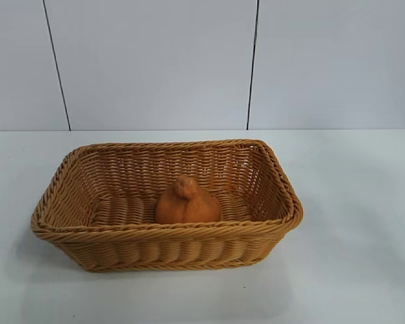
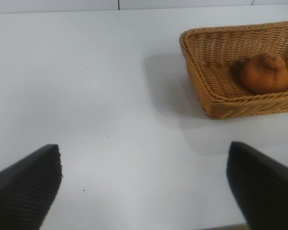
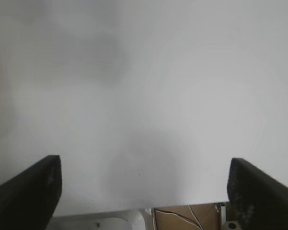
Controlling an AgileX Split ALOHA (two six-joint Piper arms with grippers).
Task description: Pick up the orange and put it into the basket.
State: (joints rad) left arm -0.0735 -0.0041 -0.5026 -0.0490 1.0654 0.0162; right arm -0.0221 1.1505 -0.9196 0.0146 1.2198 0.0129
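Wicker basket sits mid-table, the orange inside toward its 5 o'clock corner, knob up. White table lies bare around every rim, grey panelled wall at 12 o'clock. Left gripper and right gripper spread wide over tabletop, holding nothing.

Orange: dull orange-brown, matte skin, squat rounded body with a knobby bump on top, standing upright with the bump uppermost. It rests on the floor of the basket, right of centre, close to the near wall. Basket: rectangular tan-orange wicker with sloped sides and a braided rim, sitting upright.
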